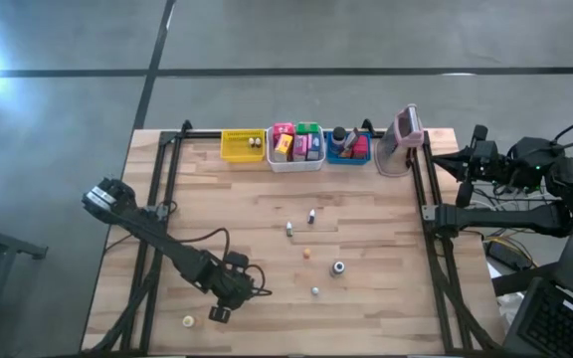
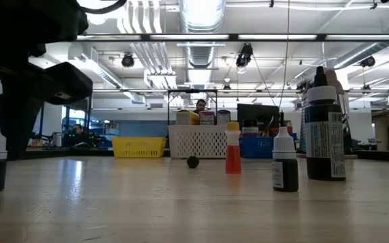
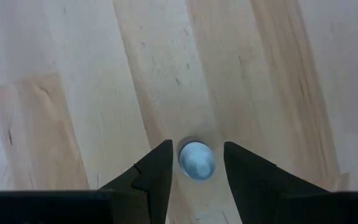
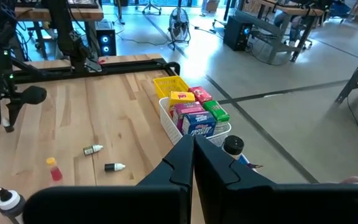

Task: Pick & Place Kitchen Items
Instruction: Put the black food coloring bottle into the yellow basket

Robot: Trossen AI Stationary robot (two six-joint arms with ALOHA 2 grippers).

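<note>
From above, the left end effector sits low over the near left part of the table, its fingers straddling a small dark bottle. A small round yellowish piece lies just beside it toward the table's left edge. More small bottles are scattered mid-table: two lying near each other, a tiny orange piece, a dark round piece and a small pale one. Along the far edge stand a yellow bin, a white bin packed with coloured packets, and a blue bin. The right end effector is parked off the table's right side.

At table height, a red bottle with a yellow cap, a dark bottle with a white cap and a tall dark bottle all stand upright, long axes vertical.

The left wrist view shows the left end effector's fingers partly open around a pale round cap seen end-on, so that bottle stands upright; narrow gaps remain on both sides.

The right wrist view shows the right end effector fully shut and empty, with two small bottles lying on their sides on the table.
</note>
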